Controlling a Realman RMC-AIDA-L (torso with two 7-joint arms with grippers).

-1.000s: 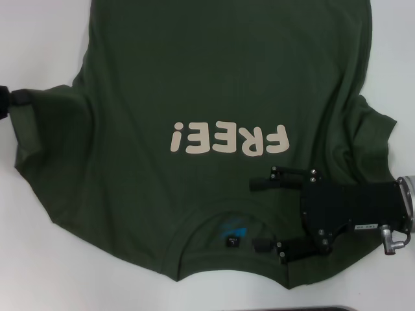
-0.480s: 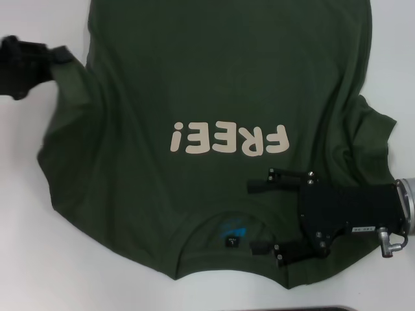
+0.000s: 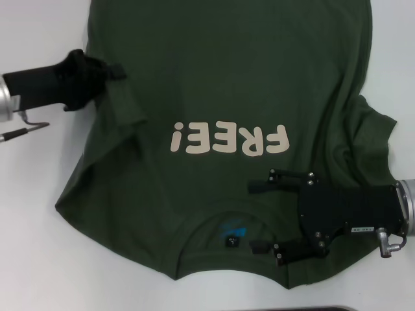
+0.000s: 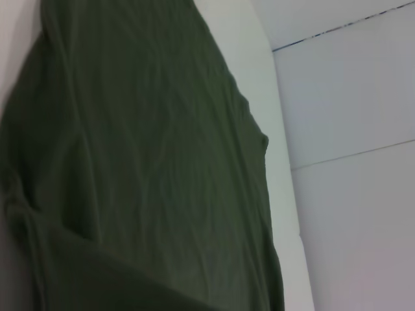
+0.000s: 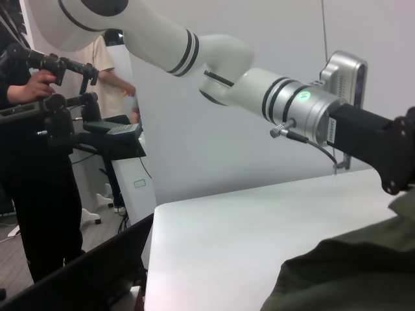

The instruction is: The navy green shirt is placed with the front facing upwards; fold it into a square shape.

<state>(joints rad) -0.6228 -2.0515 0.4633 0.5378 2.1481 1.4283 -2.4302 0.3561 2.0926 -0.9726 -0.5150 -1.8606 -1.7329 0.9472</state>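
The navy green shirt lies front up on the white table, its cream "FREE!" lettering reading upside down to me and its collar with the black neck label nearest me. My left gripper is shut on the shirt's left sleeve, lifted and carried over the shirt's body, with a fold of cloth hanging below it. My right gripper hovers open above the shirt beside the collar. In the left wrist view the shirt's cloth shows, with white table and wall to its right. The right wrist view shows a shirt edge.
White table surrounds the shirt at left and at the front. A dark strip runs along the near edge. In the right wrist view a person holding handles stands to the left of the table.
My left gripper has swung in from the far left toward the shirt's middle, dragging the left sleeve up and over the body. The right gripper has stayed in place.
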